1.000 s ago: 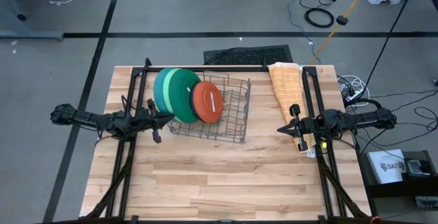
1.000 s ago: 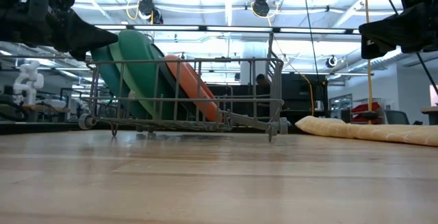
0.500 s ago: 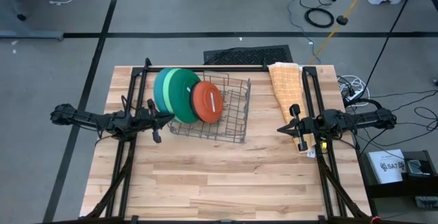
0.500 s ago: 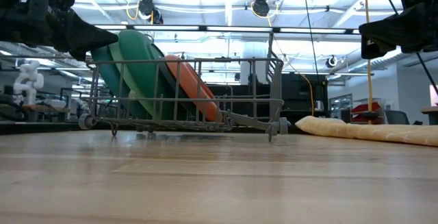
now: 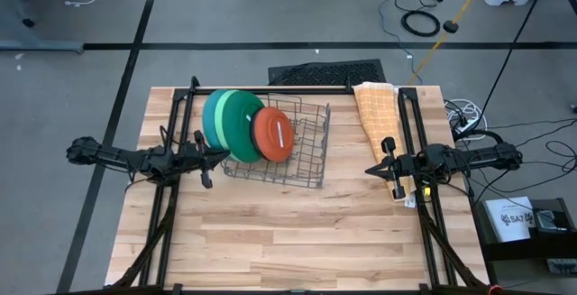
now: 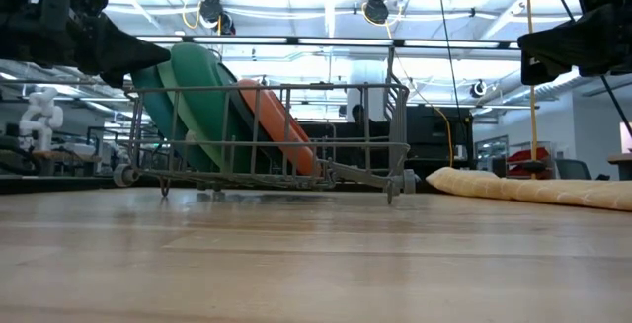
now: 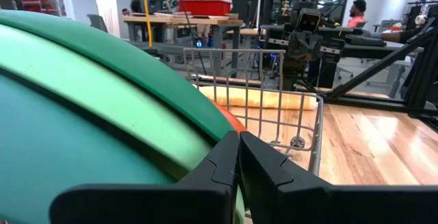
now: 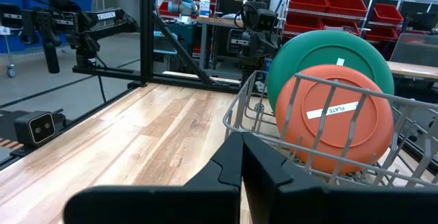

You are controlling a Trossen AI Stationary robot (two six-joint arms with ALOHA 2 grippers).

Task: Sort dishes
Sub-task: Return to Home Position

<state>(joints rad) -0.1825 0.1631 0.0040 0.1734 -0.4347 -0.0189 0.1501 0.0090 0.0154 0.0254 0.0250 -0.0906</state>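
A grey wire rack (image 5: 290, 151) stands at the table's far middle. Several dishes stand on edge in it, leaning toward the table's left: a teal plate (image 5: 211, 119), a light green one (image 7: 147, 118), a dark green one (image 5: 238, 122) and an orange one (image 5: 273, 134) with a white label. My left gripper (image 5: 225, 157) is shut and level, just off the rack's near left corner, right in front of the plates (image 7: 82, 114). My right gripper (image 5: 369, 170) is shut and level at the table's right, pointing at the rack (image 8: 321, 148) from well away.
An orange checked cloth (image 5: 379, 115) lies folded at the far right, partly under my right arm. A black mat (image 5: 326, 71) lies beyond the far edge. Bare wood (image 5: 288, 232) fills the near half of the table. People show in the room behind.
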